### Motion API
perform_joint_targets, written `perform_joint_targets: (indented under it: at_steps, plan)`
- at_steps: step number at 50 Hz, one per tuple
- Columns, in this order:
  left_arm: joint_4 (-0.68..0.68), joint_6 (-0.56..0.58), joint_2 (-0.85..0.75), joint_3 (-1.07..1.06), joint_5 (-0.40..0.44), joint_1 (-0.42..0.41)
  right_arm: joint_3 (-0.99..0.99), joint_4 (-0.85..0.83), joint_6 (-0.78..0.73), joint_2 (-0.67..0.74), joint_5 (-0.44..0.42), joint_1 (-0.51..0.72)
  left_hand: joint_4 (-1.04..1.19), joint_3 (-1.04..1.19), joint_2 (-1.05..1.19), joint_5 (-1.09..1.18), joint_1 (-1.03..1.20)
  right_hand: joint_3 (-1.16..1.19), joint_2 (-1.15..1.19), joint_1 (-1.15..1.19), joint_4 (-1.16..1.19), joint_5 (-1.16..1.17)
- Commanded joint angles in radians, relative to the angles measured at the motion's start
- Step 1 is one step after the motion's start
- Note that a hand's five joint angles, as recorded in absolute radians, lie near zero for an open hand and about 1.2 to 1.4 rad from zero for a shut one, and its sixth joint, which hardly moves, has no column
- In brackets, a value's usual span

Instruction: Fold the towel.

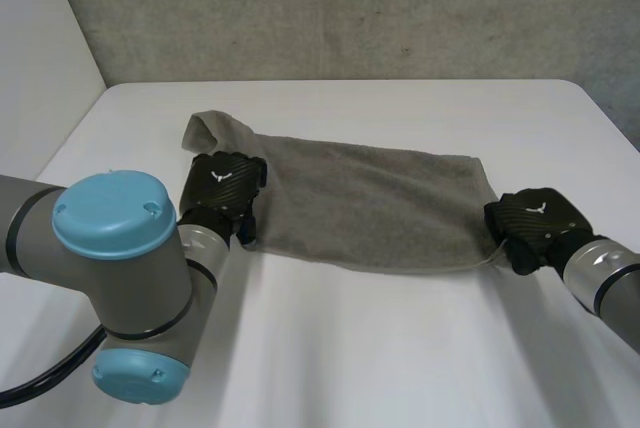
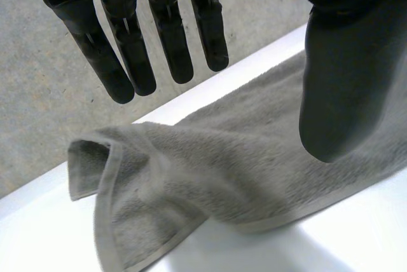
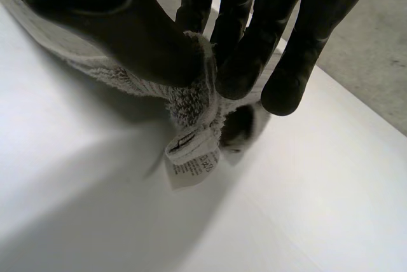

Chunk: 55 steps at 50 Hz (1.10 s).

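Right wrist view: right robot hand [image 3: 130, 40] pinches fuzzy grey towel [image 3: 186, 103] corner.

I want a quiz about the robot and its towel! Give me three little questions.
1. True or false: the left robot hand pinches the towel.
2. Which pinches a towel corner? A) right robot hand B) left robot hand C) neither
3. Fill in: a white ___ hangs from the pinched corner.
Key: 1 false, the left robot hand's fingers are straight. 2 A. 3 label.
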Motion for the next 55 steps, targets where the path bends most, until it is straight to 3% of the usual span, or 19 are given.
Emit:
perform_joint_targets:
  at_steps: [1, 7, 18, 32, 55]
  plan:
    - [-0.002, 0.085, -0.014, -0.004, 0.151, 0.095, -0.012, -0.001, 0.0, -0.005, -0.003, -0.042, -0.14, -0.129, -0.133, -0.29, -0.136, 0.055, 0.117, 0.058, 0.048, 0.061]
    - [-0.005, 0.108, -0.051, 0.027, 0.243, 0.18, -0.016, -0.004, 0.0, -0.005, -0.003, -0.059, -0.14, -0.129, -0.133, -0.291, -0.137, 0.055, 0.117, 0.058, 0.048, 0.061]
    - [-0.063, 0.168, -0.098, 0.079, 0.249, 0.279, -0.028, -0.03, -0.019, -0.002, -0.003, -0.097, -0.105, -0.094, -0.098, -0.255, -0.101, 0.055, 0.117, 0.058, 0.048, 0.061]
    - [-0.185, 0.169, -0.19, 0.148, 0.283, 0.279, -0.061, -0.032, -0.031, 0.015, -0.008, -0.136, -0.052, -0.041, -0.045, -0.203, -0.049, 0.055, 0.117, 0.058, 0.048, 0.061]
    - [-0.208, 0.191, -0.322, 0.297, 0.274, 0.28, -0.047, -0.03, -0.065, 0.027, -0.012, -0.127, -0.07, -0.059, -0.062, -0.22, -0.066, 0.055, 0.117, 0.058, 0.048, 0.061]
